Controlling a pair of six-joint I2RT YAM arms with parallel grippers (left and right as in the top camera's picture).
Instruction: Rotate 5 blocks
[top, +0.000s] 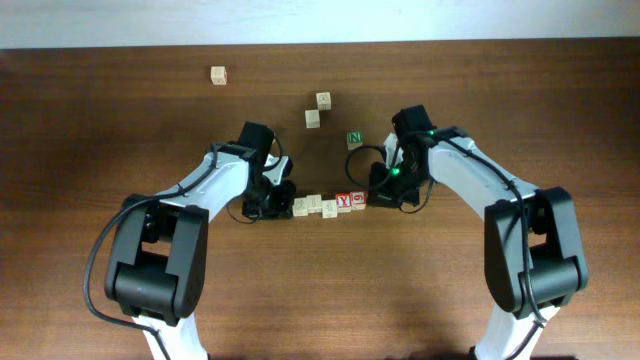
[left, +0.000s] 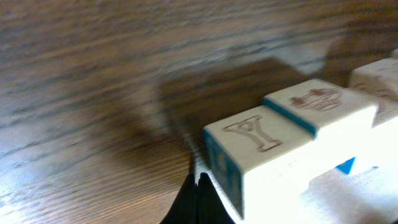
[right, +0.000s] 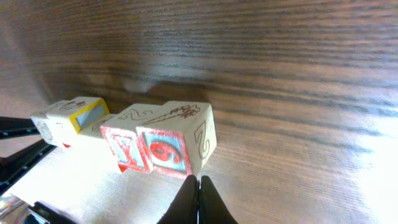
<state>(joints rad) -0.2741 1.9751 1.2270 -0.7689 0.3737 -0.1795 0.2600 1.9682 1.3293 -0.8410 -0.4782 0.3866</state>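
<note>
Five blocks lie in a row at mid-table: three tan blocks (top: 315, 205), a red Y block (top: 344, 201) and a red 6 block (top: 358, 200). My left gripper (top: 285, 205) is shut, at the row's left end. In the left wrist view its tip (left: 196, 177) touches the lower corner of the end block (left: 249, 155), which has a blue side and a faint Y on top. My right gripper (top: 372, 197) is shut at the right end. Its tip (right: 198, 179) meets the bottom corner of the red 6 block (right: 165, 152), beside the red Y block (right: 127, 149).
A green N cube (top: 354, 139) sits behind the right gripper. Two tan cubes (top: 323, 100) (top: 313, 118) lie further back and another (top: 218, 75) is at the far left. A black cable loops near the right gripper.
</note>
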